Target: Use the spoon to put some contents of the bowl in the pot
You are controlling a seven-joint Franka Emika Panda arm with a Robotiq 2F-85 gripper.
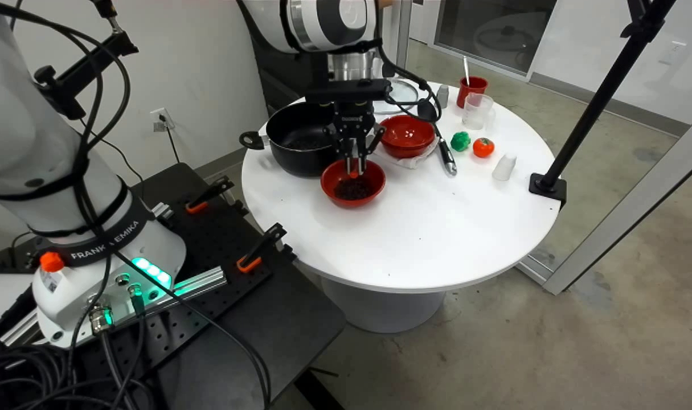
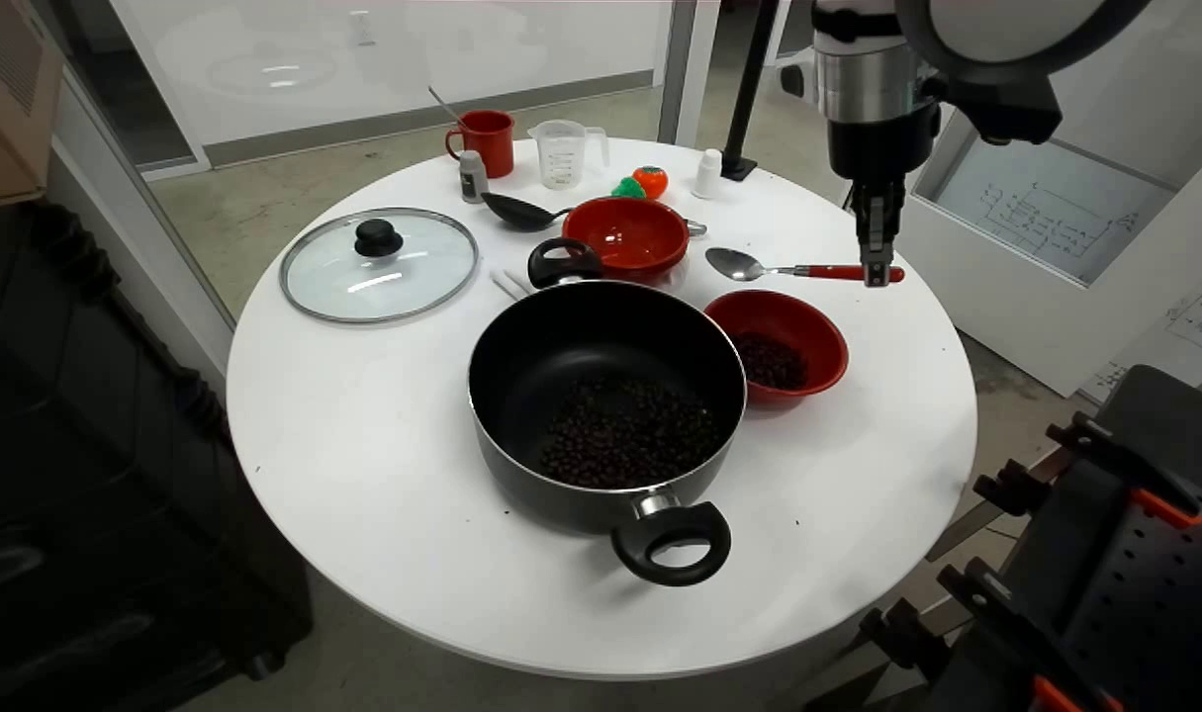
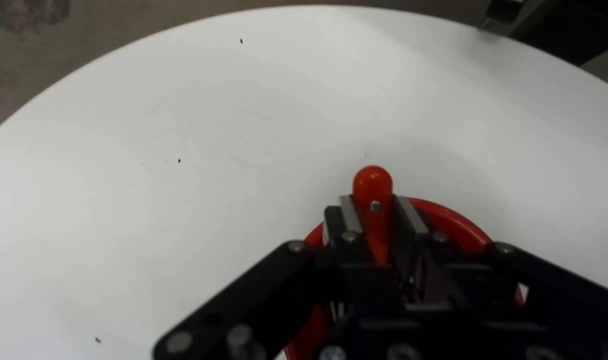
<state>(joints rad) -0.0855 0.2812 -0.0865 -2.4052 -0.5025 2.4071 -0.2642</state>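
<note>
My gripper (image 2: 876, 277) is shut on the red handle of the spoon (image 2: 737, 263), close to the handle's end. The spoon lies about level in the air, its grey head pointing away from the fingers and looking bare. In the wrist view the rounded handle tip (image 3: 373, 184) sticks out between the fingers. Beneath the gripper stands the red bowl (image 1: 331, 177), partly filled with dark beans (image 2: 771, 362). Right beside that bowl is the black pot (image 2: 561, 506), with similar beans (image 2: 630, 435) spread over its floor. The wrist view hides the spoon's head behind the gripper.
Another red bowl (image 2: 625, 237) stands near the pot's far handle, with a black ladle (image 2: 519, 212) behind it. A glass lid (image 2: 413, 287) lies flat. Further off are a red mug (image 2: 492, 146), measuring cup (image 2: 561, 158), toy tomato (image 1: 483, 148) and a black post (image 1: 590, 108).
</note>
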